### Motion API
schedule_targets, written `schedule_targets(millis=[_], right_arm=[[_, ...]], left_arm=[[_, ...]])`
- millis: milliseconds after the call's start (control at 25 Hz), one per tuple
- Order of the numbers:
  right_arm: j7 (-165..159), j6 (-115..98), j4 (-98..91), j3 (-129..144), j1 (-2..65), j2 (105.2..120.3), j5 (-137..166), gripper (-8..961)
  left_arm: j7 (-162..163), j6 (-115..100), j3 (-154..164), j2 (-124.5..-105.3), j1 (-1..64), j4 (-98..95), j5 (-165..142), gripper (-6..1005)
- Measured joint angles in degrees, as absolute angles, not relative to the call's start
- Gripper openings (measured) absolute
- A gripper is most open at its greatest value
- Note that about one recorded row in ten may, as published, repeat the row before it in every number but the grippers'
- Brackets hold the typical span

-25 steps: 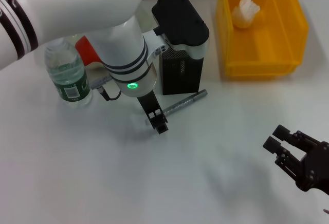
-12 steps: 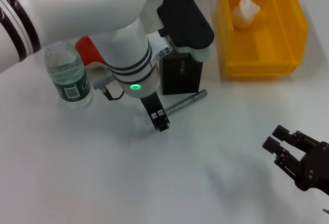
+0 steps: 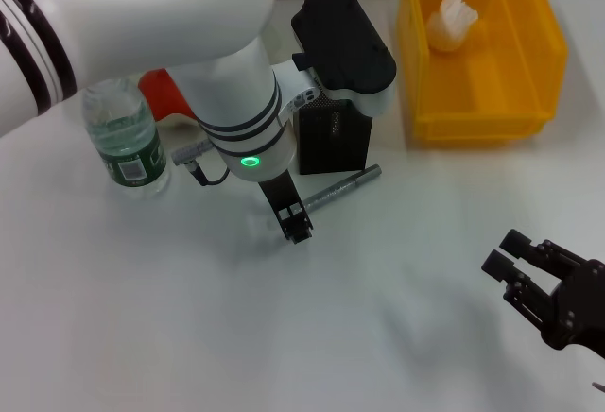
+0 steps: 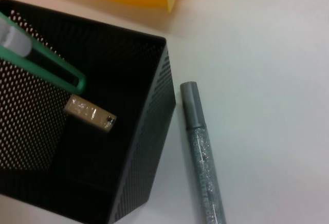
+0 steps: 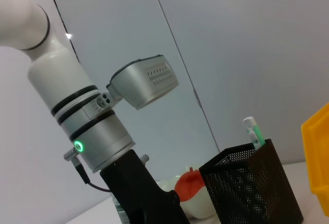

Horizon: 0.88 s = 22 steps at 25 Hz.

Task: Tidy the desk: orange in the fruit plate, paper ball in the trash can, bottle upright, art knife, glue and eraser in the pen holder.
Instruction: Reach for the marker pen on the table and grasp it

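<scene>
1. Left gripper (image 3: pixel 296 225) is down low over the table (image 3: pixel 170 317), just in front of the black mesh pen holder (image 3: pixel 333 138) and right by the near end of the grey glitter glue pen (image 3: pixel 340 188). Honestly can't tell how far apart its jaws are, and I can't see anything in them.
2. The glue pen lies flat on the table, just beside the pen holder's front wall. In the left wrist view the glue pen (image 4: pixel 202 152) looks slightly apart from the holder (image 4: pixel 149 131), running alongside one wall.
3. Inside the holder, same wrist view: the green-and-white art knife (image 4: pixel 41 59) leans against one wall, and the small tan eraser (image 4: pixel 90 114) sits on the bottom.
4. Water bottle (image 3: pixel 123 138) is standing upright to the left of the arm; behind it you get an orange-red bit, which is part of a pale object, mostly hidden by the arm.
5. Yellow bin (image 3: pixel 544 43) sits at the back right with the white paper ball (image 3: pixel 452 20) in its far left corner.
6. Right gripper (image 3: pixel 525 275) is parked near the front right edge, well away from everything, fingers spread apart and holding nothing
</scene>
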<state>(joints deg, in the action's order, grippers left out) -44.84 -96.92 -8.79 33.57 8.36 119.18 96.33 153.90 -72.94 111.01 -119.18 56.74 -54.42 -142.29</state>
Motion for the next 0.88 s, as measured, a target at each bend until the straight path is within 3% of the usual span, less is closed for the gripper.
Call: schedule_targets(millis=[160,400,880], right_arm=[[-44.9,-96.8,-8.8,33.6,8.4,119.25,96.3,407],[-45.3,-96.8,-8.8,33.6,8.4,119.27,96.3,407],[-45.6,-96.6,-8.2,33.6,8.5,119.27,96.3,408]], left_arm=[[153.9,-72.9,111.1,-119.18,56.7,-54.4,-142.3,431],[153.9,-72.7,111.4,-119.18,56.6,-54.4,-142.3,329],[153.9,-72.5,111.4,-119.18,56.4,-53.8,-142.3,330]])
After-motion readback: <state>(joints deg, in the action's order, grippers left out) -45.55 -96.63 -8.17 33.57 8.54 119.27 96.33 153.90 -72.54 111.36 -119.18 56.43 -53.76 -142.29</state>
